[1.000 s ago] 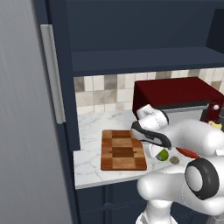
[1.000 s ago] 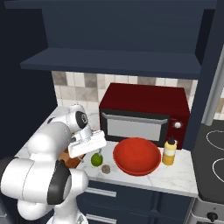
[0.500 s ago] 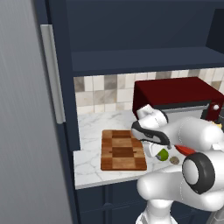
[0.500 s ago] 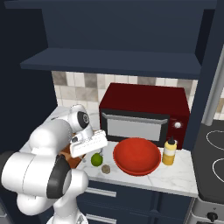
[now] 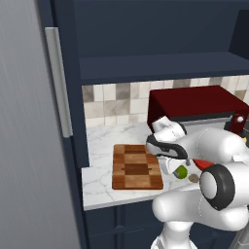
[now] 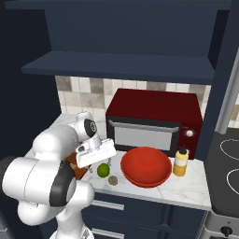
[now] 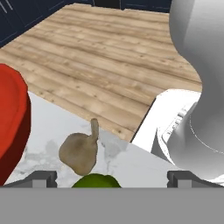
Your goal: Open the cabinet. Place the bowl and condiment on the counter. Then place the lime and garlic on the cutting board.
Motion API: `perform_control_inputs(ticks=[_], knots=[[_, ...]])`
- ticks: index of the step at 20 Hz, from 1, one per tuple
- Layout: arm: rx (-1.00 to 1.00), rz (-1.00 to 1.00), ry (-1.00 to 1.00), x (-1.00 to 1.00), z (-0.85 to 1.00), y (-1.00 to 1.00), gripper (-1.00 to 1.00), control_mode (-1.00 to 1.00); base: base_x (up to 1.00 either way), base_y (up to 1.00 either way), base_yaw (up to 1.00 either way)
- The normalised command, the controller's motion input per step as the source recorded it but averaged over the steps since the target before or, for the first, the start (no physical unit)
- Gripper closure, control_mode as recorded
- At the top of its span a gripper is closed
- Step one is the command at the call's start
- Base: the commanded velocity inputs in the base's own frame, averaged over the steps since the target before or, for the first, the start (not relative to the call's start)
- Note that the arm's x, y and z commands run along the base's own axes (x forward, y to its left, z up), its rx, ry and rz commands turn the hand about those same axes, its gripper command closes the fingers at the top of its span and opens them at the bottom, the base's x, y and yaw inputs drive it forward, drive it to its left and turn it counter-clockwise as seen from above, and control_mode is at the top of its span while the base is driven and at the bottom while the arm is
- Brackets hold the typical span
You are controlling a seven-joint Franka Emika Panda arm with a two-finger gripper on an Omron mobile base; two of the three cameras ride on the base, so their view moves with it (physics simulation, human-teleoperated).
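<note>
The lime (image 7: 96, 181) and bowl (image 7: 13, 122) are cut off by the frame edges.

Rendered pics, even flat light, no glare. Soft shadow under shelf (image 6: 126, 70); base views slightly soft, no edge distortion.

On the counter (image 6: 196, 186), the bowl (image 6: 145, 166) sits before the microwave (image 6: 154, 122), the condiment (image 6: 180, 161) at its three o'clock, the lime (image 6: 102, 170) and garlic (image 6: 113, 180) at its nine o'clock, the cutting board (image 5: 136, 167) farther left.
</note>
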Motion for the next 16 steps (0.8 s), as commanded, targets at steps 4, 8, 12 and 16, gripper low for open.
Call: perform_control_inputs(ticks=[4,8,12,16], knots=[[0.0,0.0,0.0,0.05,-0.08,0.0,-1.0,-1.0,0.0,0.0,0.0],[0.0,0.0,0.02,0.07,-0.12,-0.01,-1.0,-1.0,0.0,0.0,0.0],[0.0,0.0,0.02,0.1,-0.16,-0.03,-1.0,-1.0,0.0,0.0,0.0],[0.0,0.0,0.02,0.11,-0.12,-0.05,-1.0,-1.0,0.0,0.0,0.0]])
